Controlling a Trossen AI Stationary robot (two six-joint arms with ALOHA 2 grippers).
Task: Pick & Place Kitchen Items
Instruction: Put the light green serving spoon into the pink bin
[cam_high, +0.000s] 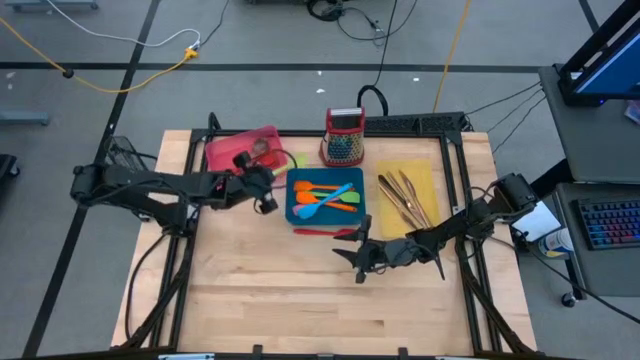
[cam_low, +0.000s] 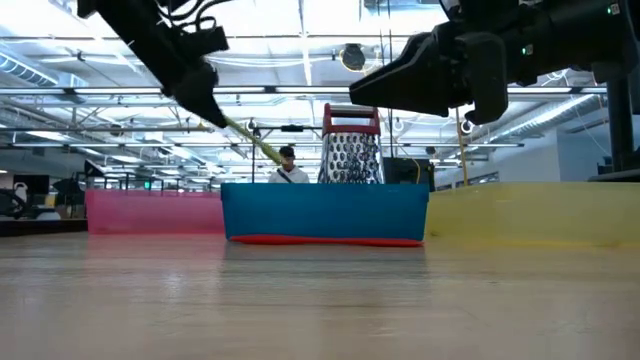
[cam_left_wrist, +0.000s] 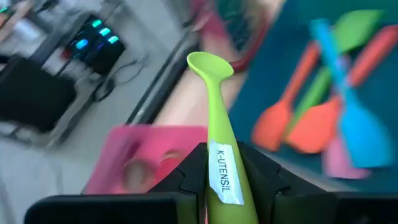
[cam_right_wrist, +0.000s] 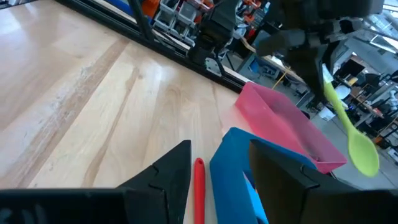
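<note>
My left gripper (cam_high: 264, 186) is shut on a green spoon (cam_left_wrist: 214, 106) with a white label, up in the air near where the pink tray (cam_high: 238, 148) meets the blue tray (cam_high: 296, 182). The blue tray holds orange, blue and green spatulas (cam_high: 325, 198). A red utensil (cam_high: 325, 231) lies flat on the table along the blue tray's near wall. My right gripper (cam_high: 356, 252) hovers open above the table just near of it; in the right wrist view its fingers stand either side of the red utensil (cam_right_wrist: 199, 186). My left gripper pinches the spoon's handle (cam_left_wrist: 225, 177) at its labelled part between the two fingers. The spoon runs on along the fingers and sticks out past their tips. It is lifted clear and slants down, its bowl (cam_right_wrist: 364, 152) the lowest end.
A yellow tray (cam_high: 432, 178) with copper-toned cutlery (cam_high: 404, 198) stands to the right of the blue tray. A red-topped grater (cam_high: 344, 135) stands behind the trays. The near half of the wooden table (cam_high: 300, 310) is bare. A person (cam_low: 288, 165) shows far behind the table.
</note>
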